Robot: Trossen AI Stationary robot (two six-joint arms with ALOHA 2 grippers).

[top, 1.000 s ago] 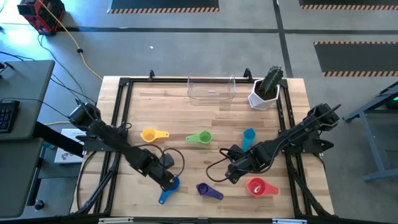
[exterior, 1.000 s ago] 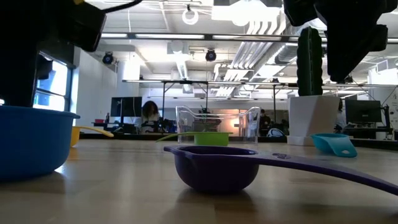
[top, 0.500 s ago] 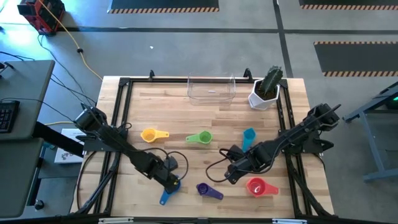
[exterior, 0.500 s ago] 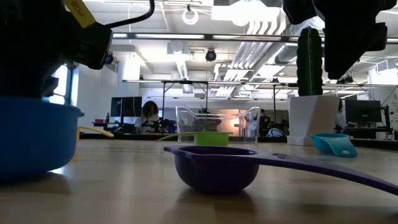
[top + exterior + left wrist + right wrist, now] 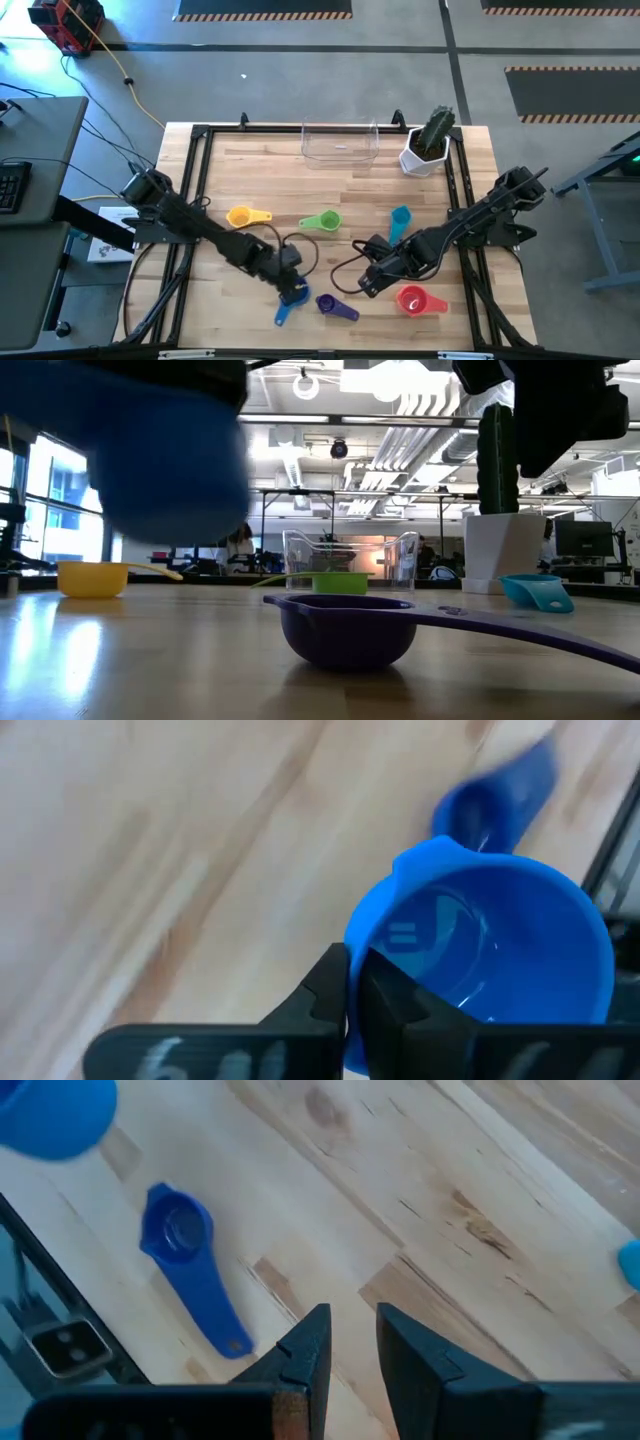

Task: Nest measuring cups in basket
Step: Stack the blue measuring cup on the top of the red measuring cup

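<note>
A blue measuring cup (image 5: pixel 294 297) hangs above the table near its front edge, with my left gripper (image 5: pixel 355 960) shut on it. In the low view the cup is a blue blur (image 5: pixel 130 450), high at the left. Just to its right a purple cup (image 5: pixel 335 305) rests on its bowl. My right gripper (image 5: pixel 368 287) hovers between the purple cup and a red cup (image 5: pixel 412 299). Its fingers (image 5: pixel 310 1345) stand slightly apart with nothing between them. Yellow (image 5: pixel 243 216), green (image 5: pixel 322 221) and teal (image 5: pixel 400 220) cups lie mid-table. The clear basket (image 5: pixel 340 143) stands at the far edge. My left gripper pinches the blue cup's wall at the rim (image 5: pixel 352 932), with one finger inside the bowl and one outside. The fingers slant down from the table's left. The cup hangs clear of the table, its handle (image 5: pixel 281 317) pointing toward the near left.
A white pot with a cactus (image 5: pixel 428 145) stands right of the basket at the far edge. Black rails (image 5: pixel 190 170) frame the tabletop. Cables (image 5: pixel 345 262) loop on the wood by both grippers. Bare wood lies between the row of cups and the basket.
My left gripper has gone toward the table's right edge and up. The blue cup stood on the table a second ago. It is now lifted clear and has moved right with the gripper, closer to the purple cup.
</note>
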